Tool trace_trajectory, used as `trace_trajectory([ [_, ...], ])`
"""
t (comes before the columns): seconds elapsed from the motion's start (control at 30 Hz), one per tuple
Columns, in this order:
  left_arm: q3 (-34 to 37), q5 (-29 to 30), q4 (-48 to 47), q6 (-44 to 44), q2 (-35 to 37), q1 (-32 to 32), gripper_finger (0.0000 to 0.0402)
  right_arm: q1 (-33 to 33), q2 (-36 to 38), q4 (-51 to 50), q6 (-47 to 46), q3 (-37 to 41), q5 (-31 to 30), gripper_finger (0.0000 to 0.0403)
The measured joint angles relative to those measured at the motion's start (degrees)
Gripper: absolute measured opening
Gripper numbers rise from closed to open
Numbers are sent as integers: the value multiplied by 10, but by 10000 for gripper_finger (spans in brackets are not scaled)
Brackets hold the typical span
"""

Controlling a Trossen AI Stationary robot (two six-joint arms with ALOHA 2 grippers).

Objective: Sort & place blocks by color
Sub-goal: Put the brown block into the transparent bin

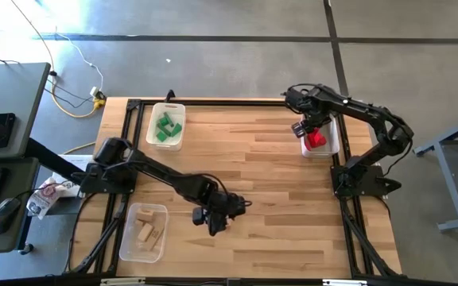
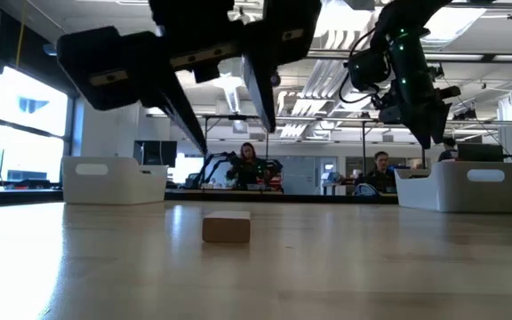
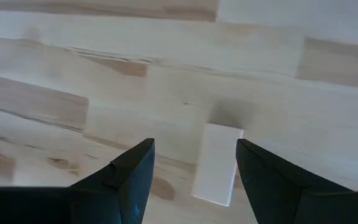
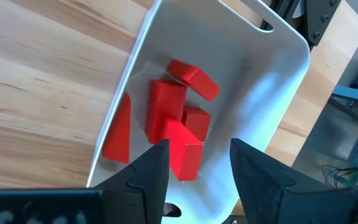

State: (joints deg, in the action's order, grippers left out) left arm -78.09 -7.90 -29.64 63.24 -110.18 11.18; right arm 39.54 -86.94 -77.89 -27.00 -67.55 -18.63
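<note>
Sorting layout: three bins, one colour each. Green blocks [image 1: 166,127] lie in the far-left bin [image 1: 180,107], red blocks [image 4: 178,127] in the far-right bin [image 4: 272,74], plain wood blocks [image 1: 146,228] in the near-left bin [image 1: 127,245].
Remaining piece: one plain wood block [image 3: 217,163] lies flat on the table [image 1: 285,206], well apart from every bin; likely bound for the near-left bin.
Left gripper [image 3: 194,177]: hovers above that block, fingers part open, not touching; lined up for a straight descent.
Left arm pose: stretched low across the table, wrist pitched down.
Right gripper [image 4: 199,168]: poised over the red bin, fingers apart, empty.
Right arm pose: elbow folded, reaching back over its bin.
</note>
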Motion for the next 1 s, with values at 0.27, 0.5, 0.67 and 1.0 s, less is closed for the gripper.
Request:
trace_trajectory([
  [0.27, 0, 0, 2, 19, -28, -3, 211, -3, 0, 12, 0, 0, 0, 156],
  [0.5, 0, 13, 9, 19, -60, -3, 211, -3, 0, 15, 0, 0, 0, 156],
  [0.67, 0, 36, 13, 19, -76, -5, 211, -3, 0, 16, 0, 0, 0, 156],
  [1.0, -3, 20, -2, 18, -89, -16, 200, -3, 0, 19, 0, 0, 0, 156],
])
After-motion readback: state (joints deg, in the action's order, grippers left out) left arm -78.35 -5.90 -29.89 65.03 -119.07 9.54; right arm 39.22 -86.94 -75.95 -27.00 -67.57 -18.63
